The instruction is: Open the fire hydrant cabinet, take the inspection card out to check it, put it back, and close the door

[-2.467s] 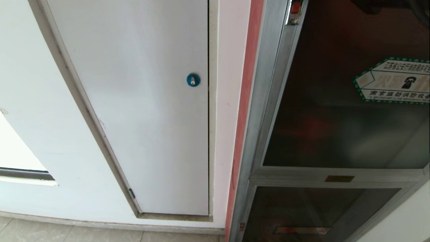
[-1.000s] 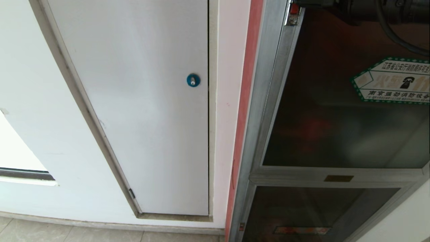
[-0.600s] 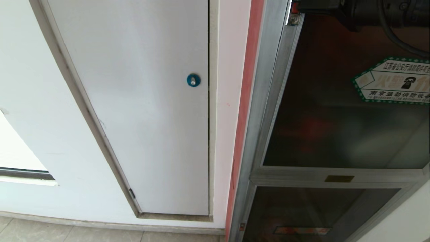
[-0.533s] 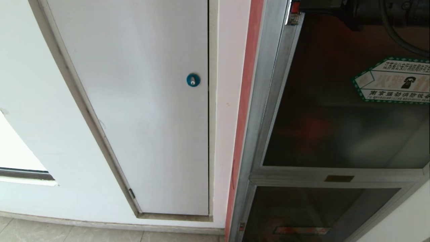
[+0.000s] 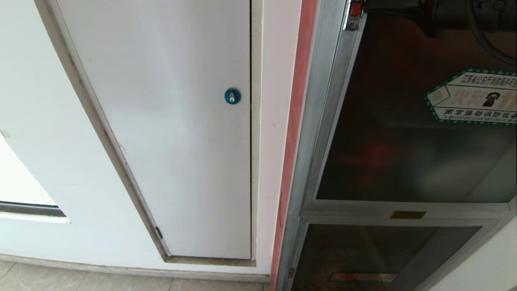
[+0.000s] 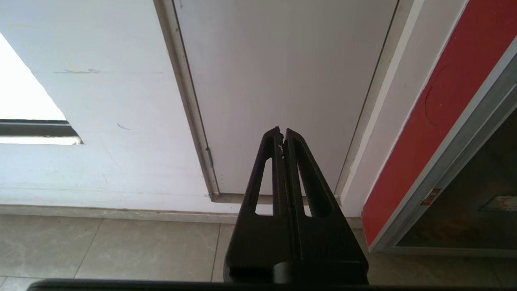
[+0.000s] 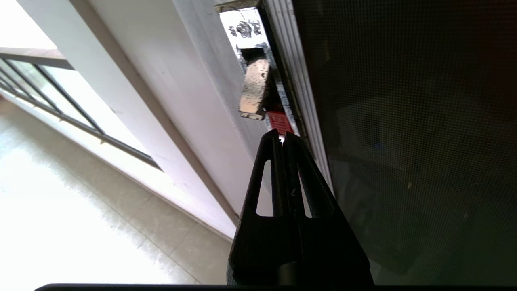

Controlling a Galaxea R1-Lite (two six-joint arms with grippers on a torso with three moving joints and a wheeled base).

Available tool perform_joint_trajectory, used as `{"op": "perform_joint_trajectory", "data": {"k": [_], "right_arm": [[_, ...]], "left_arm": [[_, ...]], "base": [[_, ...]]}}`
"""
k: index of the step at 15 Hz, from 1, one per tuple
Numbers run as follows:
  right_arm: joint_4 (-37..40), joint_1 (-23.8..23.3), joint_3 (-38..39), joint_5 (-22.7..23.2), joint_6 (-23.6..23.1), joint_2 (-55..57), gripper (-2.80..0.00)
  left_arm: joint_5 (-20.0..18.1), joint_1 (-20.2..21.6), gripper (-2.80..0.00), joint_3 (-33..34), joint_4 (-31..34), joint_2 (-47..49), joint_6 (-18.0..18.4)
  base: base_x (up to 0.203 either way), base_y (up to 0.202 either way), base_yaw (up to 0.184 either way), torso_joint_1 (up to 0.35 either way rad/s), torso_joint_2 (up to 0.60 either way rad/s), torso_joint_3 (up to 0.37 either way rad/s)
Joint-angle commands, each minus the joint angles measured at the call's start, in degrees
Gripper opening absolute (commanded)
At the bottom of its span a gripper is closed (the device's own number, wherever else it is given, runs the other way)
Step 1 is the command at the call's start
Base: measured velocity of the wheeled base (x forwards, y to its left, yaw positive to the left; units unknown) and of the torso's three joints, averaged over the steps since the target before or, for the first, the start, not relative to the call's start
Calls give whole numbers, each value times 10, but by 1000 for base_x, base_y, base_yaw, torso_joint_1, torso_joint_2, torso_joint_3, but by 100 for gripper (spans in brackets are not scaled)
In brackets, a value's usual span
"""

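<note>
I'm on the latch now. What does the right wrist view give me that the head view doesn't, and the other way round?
Right wrist only: a worn pale catch, plus a window railing.
Head only: the white door with its blue lock, the hexagonal sticker and the lower glass panel.
Both: the door of dark glass in its silver frame, and the right claw with its tips at the red latch.

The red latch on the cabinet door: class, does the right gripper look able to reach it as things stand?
Probably yes. The right gripper, fingers shut, has its tips right at the red latch on the door frame, with nothing between them. Whether they touch cannot be told.
</note>
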Motion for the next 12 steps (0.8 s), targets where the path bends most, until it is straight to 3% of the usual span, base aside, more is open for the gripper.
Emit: {"op": "perform_joint_trajectory", "data": {"k": [1,12], "right_arm": [[0,0,8,6,7,-19,-280],[-3,11,-1,22,8,-30,-280]], "left_arm": [[0,0,-280,0,0,0,0],[0,0,-280,0,0,0,0]], "base": [[0,0,0,0,0,0],[0,0,0,0,0,0]]}}
